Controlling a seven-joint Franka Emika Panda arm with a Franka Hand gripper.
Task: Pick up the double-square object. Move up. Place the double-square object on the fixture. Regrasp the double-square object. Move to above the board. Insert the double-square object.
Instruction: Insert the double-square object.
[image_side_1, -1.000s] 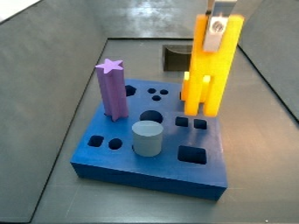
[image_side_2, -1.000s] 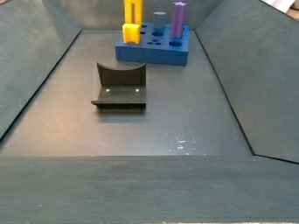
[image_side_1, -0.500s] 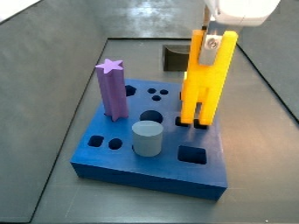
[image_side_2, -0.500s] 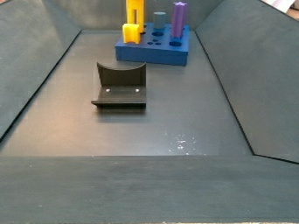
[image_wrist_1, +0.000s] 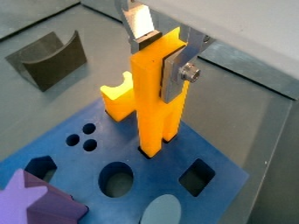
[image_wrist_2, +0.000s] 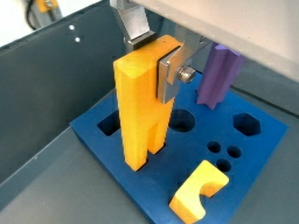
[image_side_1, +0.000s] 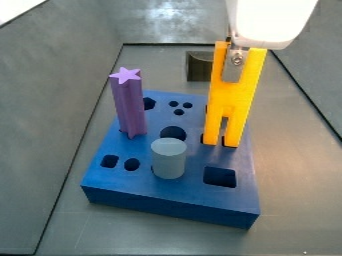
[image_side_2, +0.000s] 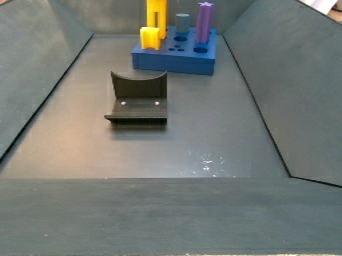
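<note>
1. The gripper (image_side_1: 241, 57) has come down since a second ago; in a side view its white body now fills the top of the frame, right of centre.
2. The double-square object (image_side_1: 233, 92), held upright between the silver fingers (image_wrist_1: 181, 65), has dropped with it toward the board (image_side_1: 127, 186).
3. Its two legs, which hung above the top face, now reach the mouths of the holes at the right of centre.

We find the gripper (image_wrist_1: 158, 54) above the board (image_wrist_1: 70, 157), clamped on the upright peg's (image_wrist_1: 156, 96) top; its legs are at the mouths of the board's holes. A stubby block (image_wrist_1: 117, 98) stands just behind. The fixture (image_side_2: 136, 97) sits on the floor, well apart from the board.
</note>
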